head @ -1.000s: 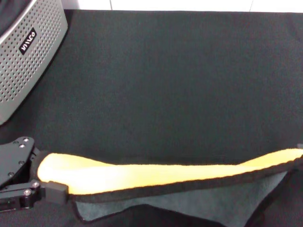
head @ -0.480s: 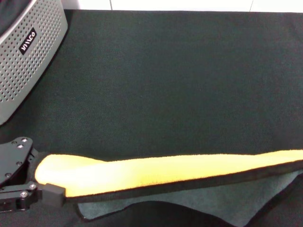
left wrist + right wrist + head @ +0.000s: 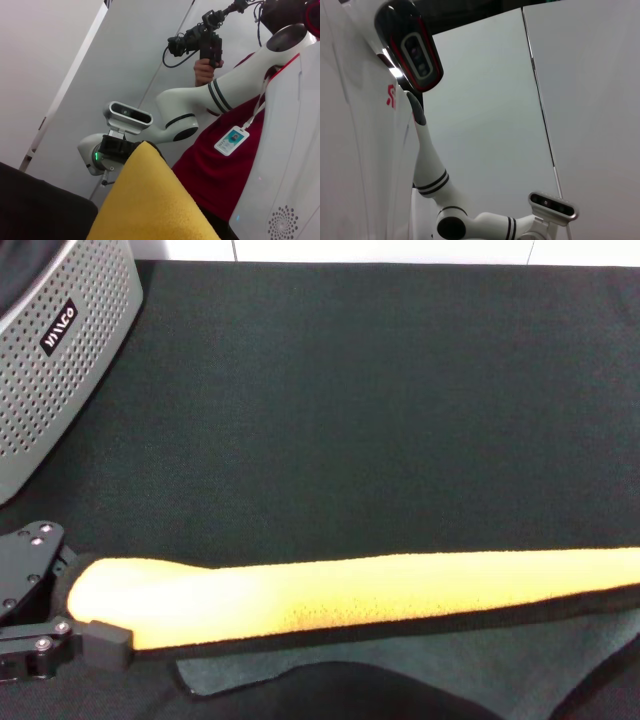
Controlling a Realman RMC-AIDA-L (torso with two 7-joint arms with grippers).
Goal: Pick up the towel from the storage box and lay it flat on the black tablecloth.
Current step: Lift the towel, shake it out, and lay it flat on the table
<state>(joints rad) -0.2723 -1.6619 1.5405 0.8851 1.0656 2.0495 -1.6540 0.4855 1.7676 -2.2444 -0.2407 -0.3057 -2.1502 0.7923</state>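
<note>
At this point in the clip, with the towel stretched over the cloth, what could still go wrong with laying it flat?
The towel hangs as a folded band, yellow face over a grey flap, so it may land doubled rather than flat. It sits at the near edge of the black tablecloth, so part could drape off. The left gripper holds only one end; the other end runs out of the head view, so that grip cannot be checked.

The robot's white body (image 3: pixel 350 150) filled one side, its dark head (image 3: pixel 415 45) carrying a camera. A white arm (image 3: pixel 440 200) with black bands reached toward a wrist camera (image 3: pixel 553 205) before pale wall panels (image 3: pixel 580 100).
</note>
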